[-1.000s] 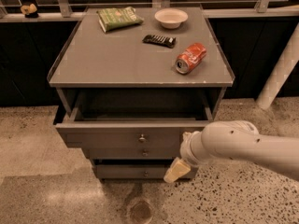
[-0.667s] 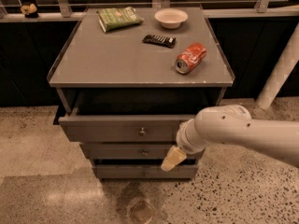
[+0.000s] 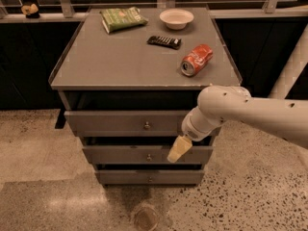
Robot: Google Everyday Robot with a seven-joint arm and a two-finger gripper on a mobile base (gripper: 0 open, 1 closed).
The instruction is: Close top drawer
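Note:
The top drawer [image 3: 120, 122] is a wide grey drawer with a small round metal knob [image 3: 147, 125] at its centre, uppermost of three in the grey cabinet. Its front stands well out from the cabinet, with a dark gap above it. My gripper [image 3: 177, 150] hangs from the white arm [image 3: 240, 109] that comes in from the right. It sits in front of the drawer's right part, with its pale tip pointing down over the middle drawer [image 3: 144, 155].
On the cabinet top [image 3: 106, 61] lie a green snack bag [image 3: 122, 18], a white bowl [image 3: 176, 17], a dark bar [image 3: 164, 41] and a red soda can [image 3: 196, 59] on its side. A white pole [image 3: 293, 66] stands at the right. Speckled floor [image 3: 38, 177] surrounds the cabinet.
The top drawer has slid inward, from well open to about half open. My arm and gripper have moved forward and left with it, towards the cabinet.

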